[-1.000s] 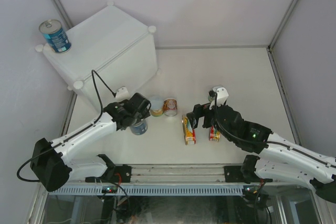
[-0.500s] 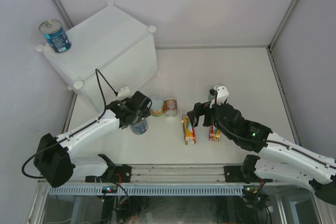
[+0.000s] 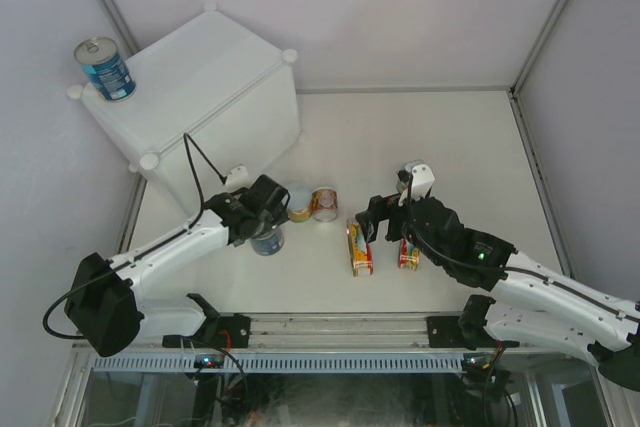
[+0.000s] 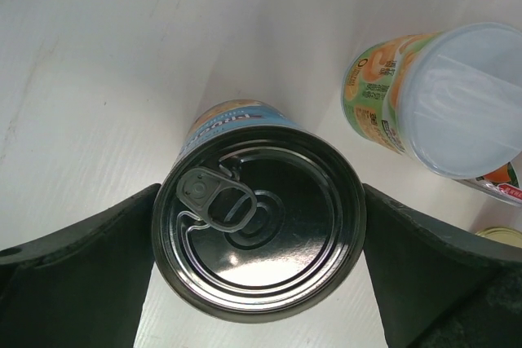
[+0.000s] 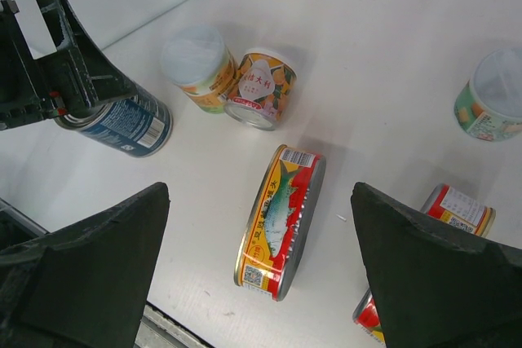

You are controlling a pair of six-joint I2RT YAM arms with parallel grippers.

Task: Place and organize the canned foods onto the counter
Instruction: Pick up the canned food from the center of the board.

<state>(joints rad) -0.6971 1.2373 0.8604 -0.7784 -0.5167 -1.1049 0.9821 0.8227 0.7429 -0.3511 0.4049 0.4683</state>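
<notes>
Grasp step: left gripper (image 4: 259, 219) straddles the tall blue can (image 4: 258, 242); right gripper (image 5: 259, 201) gapes, empty. Next call: lift to counter (image 3: 215, 82), 11 o'clock.

Both arms are built alike: smooth white tubular links joined by chunky black joint housings. The left arm (image 3: 165, 247) carries a thin black cable (image 3: 188, 162) that loops free of it, and a small white camera block (image 3: 233, 176) sits at its wrist. The right arm (image 3: 560, 292) has the same white block and a tiny green light (image 3: 483, 256) on a black housing. The left claw (image 4: 261, 201) and the right claw (image 5: 259, 193) have broad, matte black, wedge-shaped fingers (image 5: 90, 275).
</notes>
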